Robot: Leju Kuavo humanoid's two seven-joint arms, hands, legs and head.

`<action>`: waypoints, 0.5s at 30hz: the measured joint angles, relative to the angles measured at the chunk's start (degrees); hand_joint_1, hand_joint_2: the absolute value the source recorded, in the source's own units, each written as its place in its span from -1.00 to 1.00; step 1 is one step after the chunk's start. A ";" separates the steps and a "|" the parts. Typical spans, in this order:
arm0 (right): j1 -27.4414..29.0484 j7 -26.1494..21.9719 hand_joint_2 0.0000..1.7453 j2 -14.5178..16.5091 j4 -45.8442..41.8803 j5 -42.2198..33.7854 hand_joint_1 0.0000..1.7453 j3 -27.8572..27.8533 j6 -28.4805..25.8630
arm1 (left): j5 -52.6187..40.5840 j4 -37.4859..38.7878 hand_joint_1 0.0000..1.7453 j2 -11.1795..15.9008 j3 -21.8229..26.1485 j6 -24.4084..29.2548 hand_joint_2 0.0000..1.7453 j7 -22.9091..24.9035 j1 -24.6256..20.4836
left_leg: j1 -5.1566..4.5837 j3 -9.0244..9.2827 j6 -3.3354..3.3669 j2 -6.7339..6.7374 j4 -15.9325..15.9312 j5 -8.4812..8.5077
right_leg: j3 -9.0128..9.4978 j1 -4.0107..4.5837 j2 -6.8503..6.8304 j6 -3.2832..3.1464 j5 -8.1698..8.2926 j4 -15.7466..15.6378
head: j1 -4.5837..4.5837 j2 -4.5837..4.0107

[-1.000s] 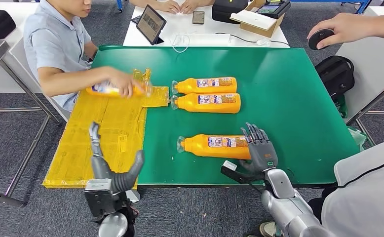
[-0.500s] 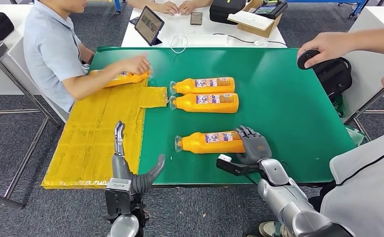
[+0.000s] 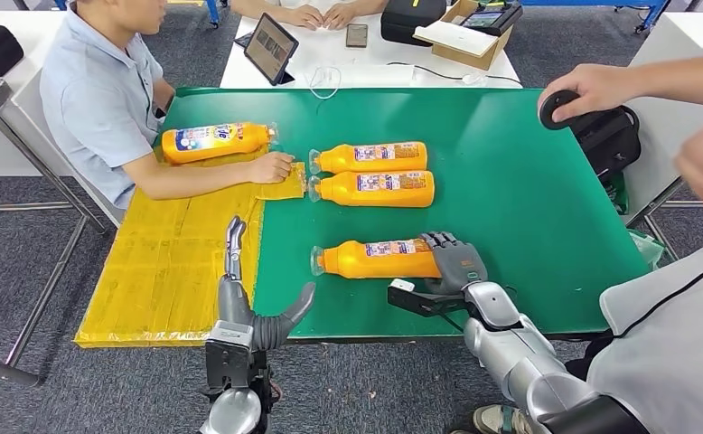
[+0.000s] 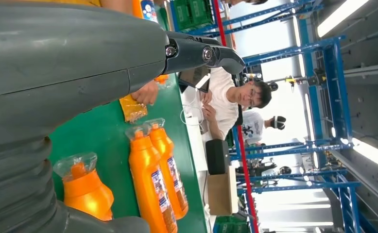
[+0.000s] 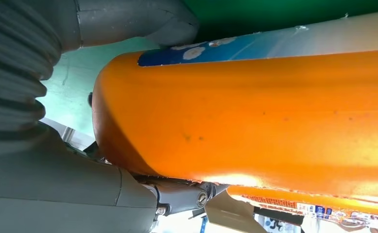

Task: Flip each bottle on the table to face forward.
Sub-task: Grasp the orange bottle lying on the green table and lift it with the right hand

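Several orange bottles lie on their sides on the green table (image 3: 529, 181). The nearest bottle (image 3: 375, 259) (image 5: 255, 116) (image 4: 85, 189) points its cap left. My right hand (image 3: 452, 267) (image 5: 56, 184) holds its base end, fingers curled over the top and thumb beneath. Two more bottles (image 3: 370, 157) (image 3: 375, 188) lie side by side behind it, small-print labels up. Another bottle (image 3: 212, 141) rests on the yellow mat (image 3: 167, 262) with its blue label up. My left hand (image 3: 253, 312) (image 4: 56, 73) is open near the table's front edge, holding nothing.
A seated person at the left rests a hand (image 3: 271, 167) on the mat's corner near the two bottles' caps. Another person's hand (image 3: 592, 86) holds a dark object over the right edge. A tablet (image 3: 271, 45) and boxes sit on the white table behind.
The person set the blue-label bottle down on the far mat and drew the hand back. My right hand's fingers closed over the nearest bottle's base. My left hand shifted right.
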 joint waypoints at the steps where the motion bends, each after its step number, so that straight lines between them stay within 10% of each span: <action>1: -0.05 -0.24 1.00 0.09 0.09 -0.33 1.00 0.09 0.02 | 0.12 0.11 -1.00 0.10 -0.11 -0.02 1.00 0.15 -0.12 | 0.00 0.02 0.00 0.00 0.00 0.00 | 0.02 0.01 0.00 0.00 0.00 0.00 | 0.01 0.00; 15: 6.60 -20.92 1.00 4.81 -3.80 -30.61 1.00 -9.74 -5.27 | 29.38 1.95 -1.00 1.03 5.29 -4.55 1.00 7.44 1.82 | 0.04 -0.43 -0.01 -0.15 0.00 0.03 | -0.24 0.04 -0.03 -0.01 -0.01 0.04 | 0.01 0.00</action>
